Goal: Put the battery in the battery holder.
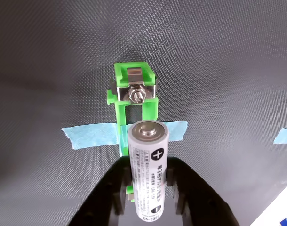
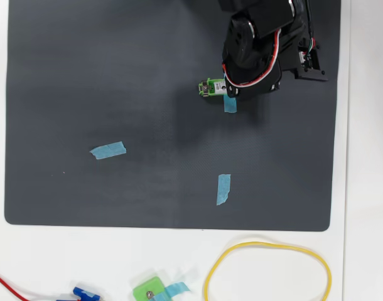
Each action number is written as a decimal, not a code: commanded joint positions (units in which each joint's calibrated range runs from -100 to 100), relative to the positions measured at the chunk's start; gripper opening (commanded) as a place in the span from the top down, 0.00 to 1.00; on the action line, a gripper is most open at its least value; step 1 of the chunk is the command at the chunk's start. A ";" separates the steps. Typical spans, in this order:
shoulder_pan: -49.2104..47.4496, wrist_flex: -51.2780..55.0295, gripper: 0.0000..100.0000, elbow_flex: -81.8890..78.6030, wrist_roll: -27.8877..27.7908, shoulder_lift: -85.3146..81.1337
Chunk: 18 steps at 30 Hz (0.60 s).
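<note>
In the wrist view my gripper (image 1: 147, 190) is shut on the battery (image 1: 147, 169), a white-silver cylinder with dark print. Its plus end points away from me. The black fingers (image 1: 108, 195) clamp it on both sides. The battery hangs over the near part of the green battery holder (image 1: 134, 96), lined up with its length and covering its near half. The holder's far end with a metal screw is in plain sight. Blue tape (image 1: 96, 135) runs across the holder on the dark mat. In the overhead view the arm (image 2: 260, 50) covers part of the holder (image 2: 209, 88) and the battery.
The dark mat (image 2: 116, 94) carries two more blue tape strips (image 2: 108, 150) (image 2: 223, 189). On the white table below the mat lie a yellow loop (image 2: 267, 269), a small green square piece (image 2: 149, 290) and a red wire (image 2: 9, 285). Another tape end (image 1: 284, 135) shows at the right in the wrist view.
</note>
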<state>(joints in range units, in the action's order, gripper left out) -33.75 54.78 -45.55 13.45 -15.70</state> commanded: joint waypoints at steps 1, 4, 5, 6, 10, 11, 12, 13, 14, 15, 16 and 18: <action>0.48 0.11 1.00 0.18 0.22 -1.91; 0.58 0.03 1.00 0.18 0.22 -1.91; 0.58 -0.06 1.00 0.18 0.22 -1.91; 0.58 -0.06 1.00 0.18 0.22 -1.91; 0.58 -0.32 1.00 0.18 0.22 -0.97; 0.58 -0.32 1.00 0.18 0.22 -0.97; 0.58 -0.32 1.00 0.18 0.22 -0.88; 0.48 -0.32 1.00 0.18 0.32 -0.88; 0.48 -0.32 1.00 0.18 1.47 -0.88; 0.17 -0.32 1.00 0.18 2.36 -0.80; 0.07 -0.23 1.00 0.18 2.57 -0.80; -0.04 -0.23 1.00 0.18 2.57 -0.80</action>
<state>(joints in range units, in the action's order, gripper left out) -33.86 54.78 -45.64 15.73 -15.70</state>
